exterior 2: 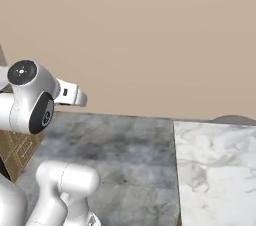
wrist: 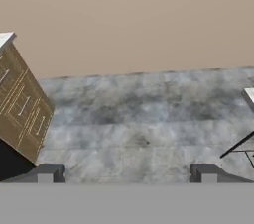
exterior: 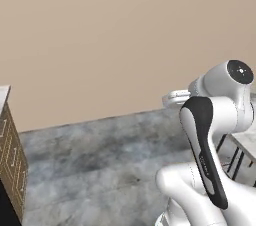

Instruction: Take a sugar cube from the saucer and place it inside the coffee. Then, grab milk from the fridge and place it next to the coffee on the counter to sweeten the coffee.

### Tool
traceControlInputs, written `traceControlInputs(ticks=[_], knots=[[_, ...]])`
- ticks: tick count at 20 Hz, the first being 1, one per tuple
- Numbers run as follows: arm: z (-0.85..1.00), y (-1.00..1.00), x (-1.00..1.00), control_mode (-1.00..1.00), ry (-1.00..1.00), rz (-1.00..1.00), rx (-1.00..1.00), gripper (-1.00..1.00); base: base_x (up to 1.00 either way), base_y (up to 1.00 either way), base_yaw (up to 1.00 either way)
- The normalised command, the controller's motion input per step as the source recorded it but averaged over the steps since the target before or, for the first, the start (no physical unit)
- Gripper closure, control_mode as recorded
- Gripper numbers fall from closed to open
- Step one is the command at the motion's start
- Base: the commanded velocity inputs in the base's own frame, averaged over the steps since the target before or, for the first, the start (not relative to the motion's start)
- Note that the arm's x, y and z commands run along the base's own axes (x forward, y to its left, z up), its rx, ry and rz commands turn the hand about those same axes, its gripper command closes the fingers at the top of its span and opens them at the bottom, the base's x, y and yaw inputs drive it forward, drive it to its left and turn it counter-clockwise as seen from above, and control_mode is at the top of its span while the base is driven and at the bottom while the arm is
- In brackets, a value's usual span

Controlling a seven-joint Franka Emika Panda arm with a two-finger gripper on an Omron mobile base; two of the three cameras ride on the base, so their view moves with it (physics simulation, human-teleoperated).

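**Base in transit, no task things in sight**

Left base view: arm folded up, wooden cabinet at left, grey floor.
Right base view: marble surface at right.
Hand view: gripper with jaws wide apart, empty; mug, saucer, fridge unseen. Keep arm tucked, drive until the worktop appears.

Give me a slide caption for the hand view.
Open pincer over grey floor, wooden cabinet at left, beige wall ahead.

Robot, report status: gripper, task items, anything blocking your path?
Gripper open, holding nothing. Facing bare beige wall over grey floor. Wooden cabinet on one side, marble top on the other.
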Motion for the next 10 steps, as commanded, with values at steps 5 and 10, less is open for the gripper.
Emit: traceControlInputs(ticks=[5, 10], knots=[[0.0, 0.0, 0.0, 1.0, 0.0, 0.0, 0.0, -1.0, 1.0, 0.01, -0.21], [0.0, 0.0, 0.0, 1.0, 0.0, 0.0, 0.0, -1.0, 1.0, 0.1, -0.32]])
